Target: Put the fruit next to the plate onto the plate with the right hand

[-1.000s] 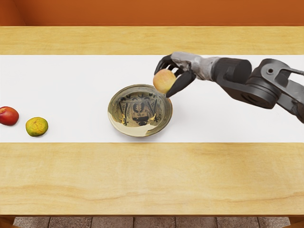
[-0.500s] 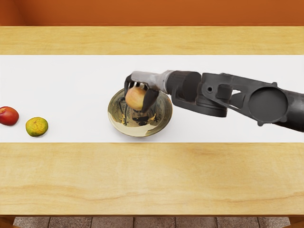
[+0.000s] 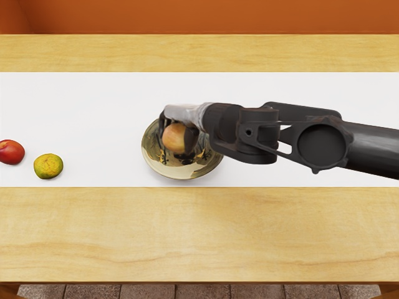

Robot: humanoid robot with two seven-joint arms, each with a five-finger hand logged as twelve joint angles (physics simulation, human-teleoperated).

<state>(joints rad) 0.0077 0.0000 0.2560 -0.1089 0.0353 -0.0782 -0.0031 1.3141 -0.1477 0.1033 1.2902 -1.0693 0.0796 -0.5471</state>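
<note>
Far left, at the picture's edge: a red fruit [image 3: 11,151] lying on the white cloth [image 3: 93,106], partly cut off by the frame. Just to its right: a green-orange citrus [image 3: 48,166], also on the cloth, apart from the red one by a narrow gap. Both well apart from the plate.

Centre: a round, deep plate [image 3: 156,166] with a dark pattern inside and a shiny rim, sitting on the cloth near its front edge. Over the plate's inner left half: the yellow-orange fruit [image 3: 175,138], inside the rim's outline as seen from the head view. Cannot tell whether touching the plate's floor or held just clear of it.

Around the fruit: the right hand [image 3: 187,116], palm down, fingers [image 3: 164,119] curled over the top and left side, thumb against the near right side. Closed on the fruit, with contact on both sides.

Right of centre to the right edge: the dark right arm [image 3: 318,144], reaching in low over the cloth and covering the plate's right rim at the wrist.

Underneath everything: a light wooden table [image 3: 199,230], spanned left to right by the cloth. Along the top: an orange wall [image 3: 199,15].
</note>
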